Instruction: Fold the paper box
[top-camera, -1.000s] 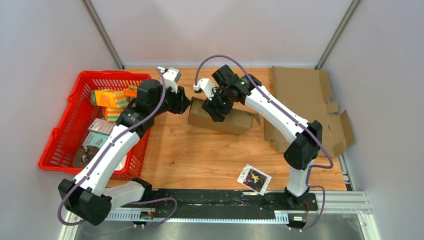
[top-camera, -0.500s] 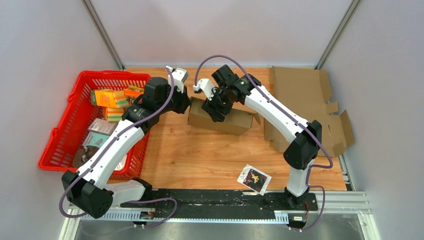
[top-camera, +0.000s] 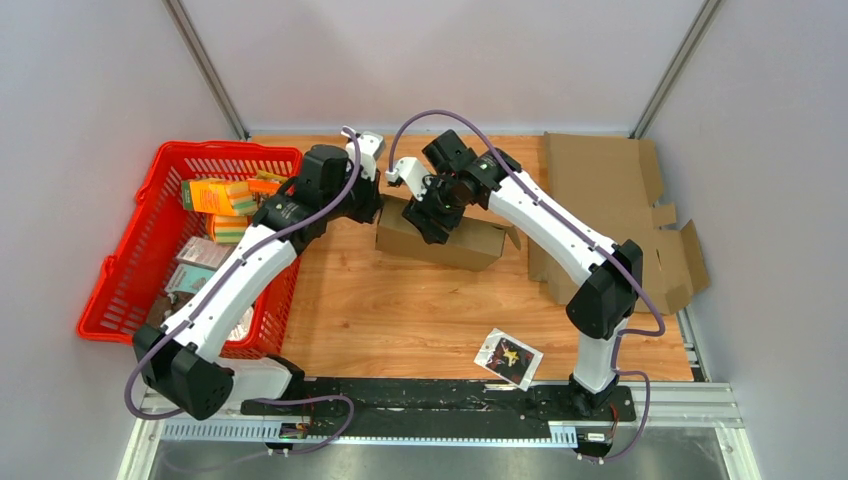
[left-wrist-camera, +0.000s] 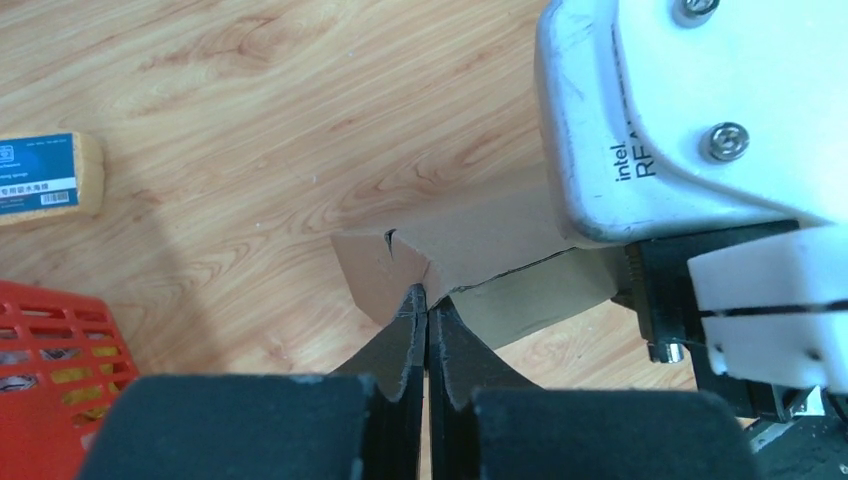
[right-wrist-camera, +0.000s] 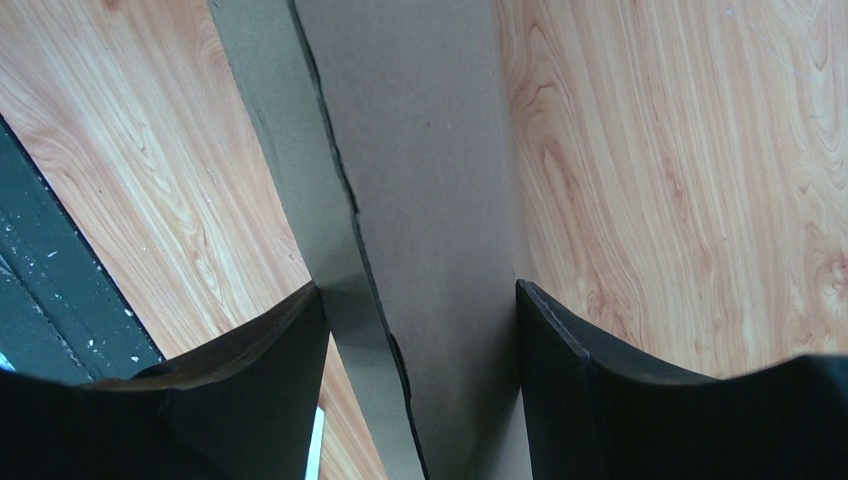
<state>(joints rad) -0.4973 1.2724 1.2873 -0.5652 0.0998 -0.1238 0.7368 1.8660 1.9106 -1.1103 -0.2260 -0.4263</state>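
At left, red basket (top-camera: 228, 148) of packets (top-camera: 215, 195), left fingers (left-wrist-camera: 400, 345) pressed together, right fingers (right-wrist-camera: 590, 380) clamping paper box (top-camera: 470, 240).

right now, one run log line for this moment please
task: fold box | left hand: shut, tips at a flap corner | right hand: clamped across box body

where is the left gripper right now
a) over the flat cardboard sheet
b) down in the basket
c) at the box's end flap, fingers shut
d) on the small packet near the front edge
c: in the left wrist view the left gripper has its fingers pressed together right at the corner of the box flap, outside the basket.
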